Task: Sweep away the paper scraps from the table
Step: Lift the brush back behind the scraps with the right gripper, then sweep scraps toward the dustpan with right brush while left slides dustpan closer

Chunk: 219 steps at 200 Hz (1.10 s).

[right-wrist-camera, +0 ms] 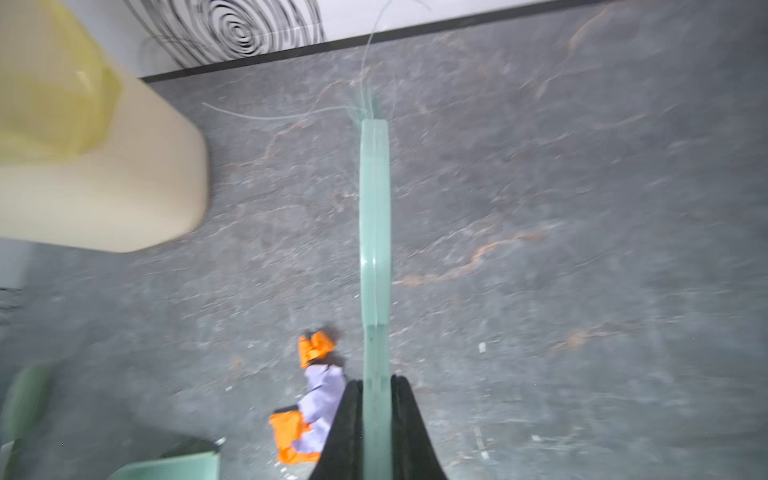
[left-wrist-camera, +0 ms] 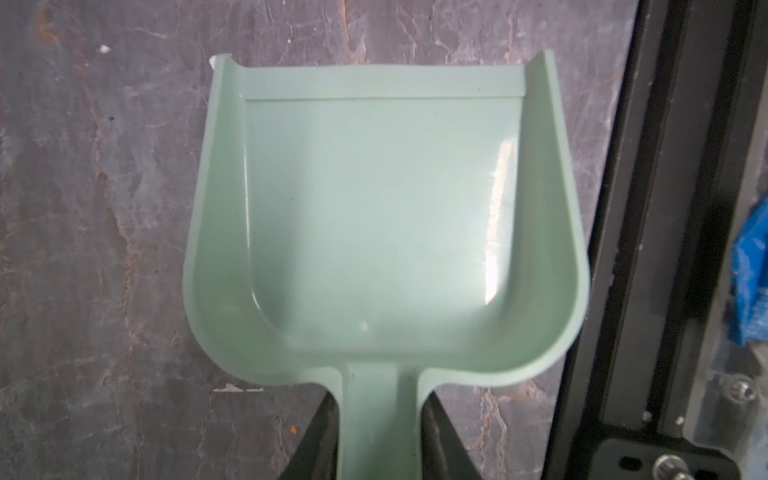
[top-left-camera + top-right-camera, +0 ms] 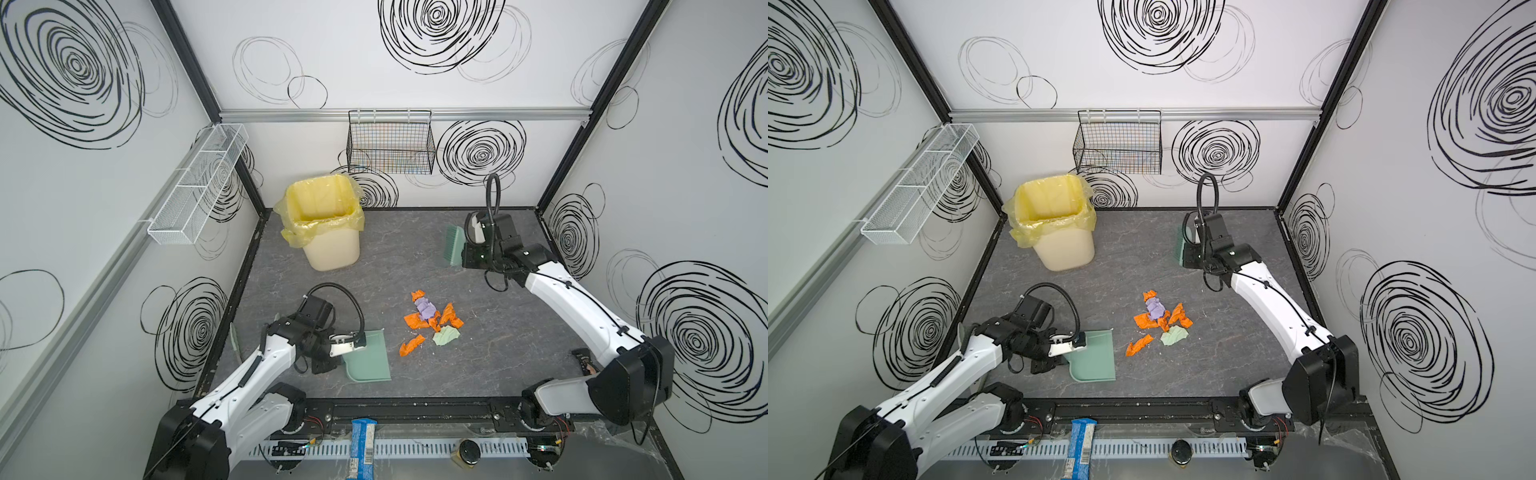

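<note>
Surveying the bench [image 3: 498, 365]: sweeping has not begun, by my judgement; everything remains to do. Cream bin [image 3: 332, 249], yellow-lined, stands at the far left. Mint dustpan [image 2: 374, 216] lies empty on the bench, left fingers [image 2: 320, 444] clamped on its handle. Brush [image 1: 374, 208] is held well apart from the pile, toward the far right, right fingers [image 1: 345, 436] clenched on its handle. Paper scraps [image 3: 430, 322], crumpled orange, lilac and pale green, lie clustered mid-bench, near the dustpan's mouth, none collected.
</note>
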### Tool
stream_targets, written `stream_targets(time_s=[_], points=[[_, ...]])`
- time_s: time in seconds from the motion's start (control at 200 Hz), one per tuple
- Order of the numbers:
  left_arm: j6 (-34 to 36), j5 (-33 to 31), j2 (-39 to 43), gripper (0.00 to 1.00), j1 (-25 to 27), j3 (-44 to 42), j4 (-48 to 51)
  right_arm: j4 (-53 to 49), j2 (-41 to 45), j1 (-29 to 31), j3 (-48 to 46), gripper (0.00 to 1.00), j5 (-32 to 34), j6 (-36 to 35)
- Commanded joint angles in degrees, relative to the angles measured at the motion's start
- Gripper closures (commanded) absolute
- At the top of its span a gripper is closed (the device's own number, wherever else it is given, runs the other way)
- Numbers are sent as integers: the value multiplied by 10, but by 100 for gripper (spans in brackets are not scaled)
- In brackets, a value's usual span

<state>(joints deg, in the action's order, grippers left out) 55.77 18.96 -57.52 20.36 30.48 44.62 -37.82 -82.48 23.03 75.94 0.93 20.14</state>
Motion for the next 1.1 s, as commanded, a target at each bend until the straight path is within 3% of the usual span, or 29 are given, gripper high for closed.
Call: stream_targets(time_s=[0.0, 0.09, 0.325, 0.59, 1.091], points=[[-50, -24, -16, 100, 21, 20, -26, -198, -66, 15, 36, 100, 226, -32], [-74, -36, -29, 100, 37, 29, -42, -243, -101, 37, 19, 100, 280, -2], [-122, -73, -67, 100, 86, 47, -80, -279, -149, 114, 29, 100, 277, 60], [-139, -95, -104, 100, 107, 50, -108, -335, -206, 180, 15, 100, 269, 127], [-177, -109, -147, 100, 159, 68, -150, -298, -208, 293, 20, 100, 141, 206]])
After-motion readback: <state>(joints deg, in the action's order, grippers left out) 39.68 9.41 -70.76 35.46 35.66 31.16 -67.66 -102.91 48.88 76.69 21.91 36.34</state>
